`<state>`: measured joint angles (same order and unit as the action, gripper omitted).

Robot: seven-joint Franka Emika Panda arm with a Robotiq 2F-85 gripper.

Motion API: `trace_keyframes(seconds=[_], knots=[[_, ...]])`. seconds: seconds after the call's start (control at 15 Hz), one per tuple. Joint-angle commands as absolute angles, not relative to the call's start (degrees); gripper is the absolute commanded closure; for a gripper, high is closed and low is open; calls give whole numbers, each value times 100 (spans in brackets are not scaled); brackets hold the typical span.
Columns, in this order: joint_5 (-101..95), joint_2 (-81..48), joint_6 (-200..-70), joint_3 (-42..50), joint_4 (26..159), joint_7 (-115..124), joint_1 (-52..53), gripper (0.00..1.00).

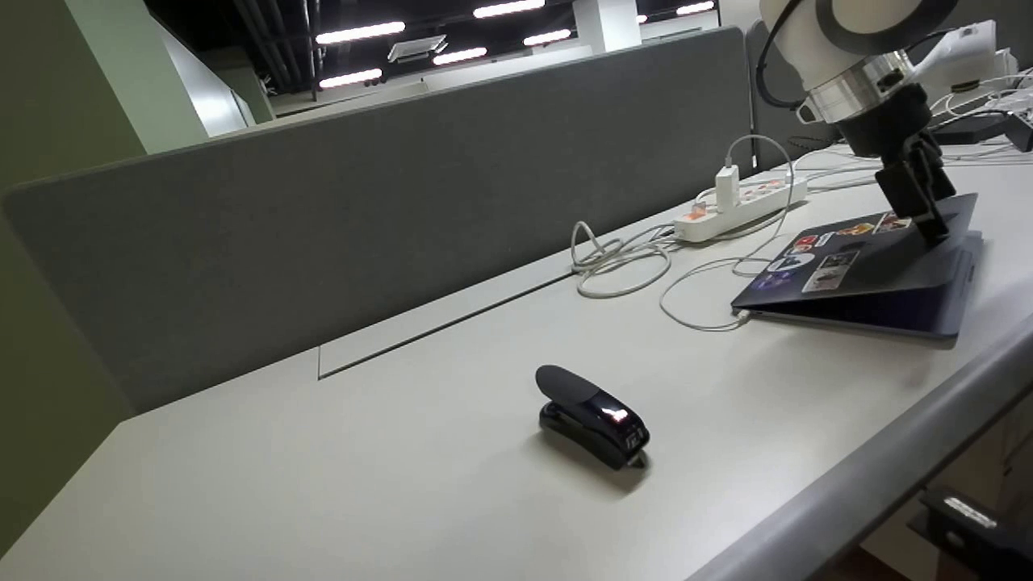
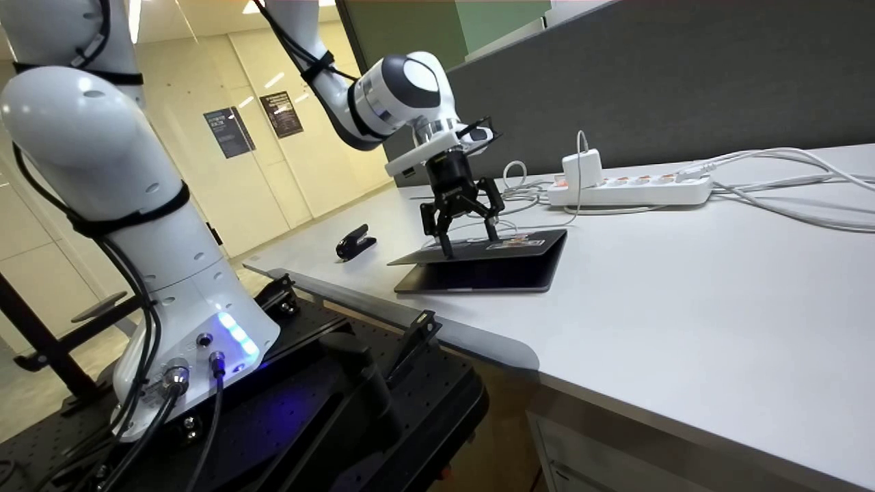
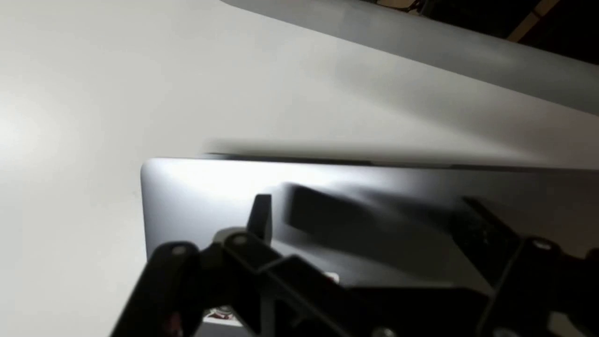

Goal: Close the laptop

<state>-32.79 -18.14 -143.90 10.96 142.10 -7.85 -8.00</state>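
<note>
The laptop lies on the table in both exterior views, its grey stickered lid (image 1: pixel 876 262) (image 2: pixel 526 244) tilted low over the base (image 1: pixel 960 303) (image 2: pixel 472 279) with a narrow wedge-shaped gap. The dark inside shows through the gap; the keyboard is hidden. My gripper (image 1: pixel 934 234) (image 2: pixel 470 244) points down at the outer face of the lid, near its free edge. Its fingers are spread apart with nothing between them, and the tips look to be at or very close to the lid. In the wrist view my gripper (image 3: pixel 365 206) is open over the lid (image 3: pixel 187 206).
A black stapler (image 1: pixel 593 415) (image 2: pixel 354 242) lies on the table. A white power strip (image 1: pixel 742 211) (image 2: pixel 632 191) with loose cables stands behind the laptop. A thin cable (image 1: pixel 702 327) plugs into the laptop's side. A grey partition (image 1: pixel 403 210) borders the table (image 1: pixel 363 484).
</note>
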Motion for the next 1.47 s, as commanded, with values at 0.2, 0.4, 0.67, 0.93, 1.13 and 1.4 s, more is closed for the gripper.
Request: trace_keyframes(seconds=[0.2, 0.4, 0.67, 0.93, 1.13, 1.4], knots=[[-3325, -2290, -14734, 1181, 14280, -677, -724, 0], [-3314, -2448, -14821, 1208, 14270, -670, -698, 0], [-3322, -2639, -14895, 1286, 14222, -613, -666, 0], [-3244, -2489, -14863, 1314, 14273, -600, -650, 0], [-3149, -2139, -14728, 1369, 14359, -534, -641, 0], [-3043, -1591, -14452, 1457, 14409, -444, -641, 0]])
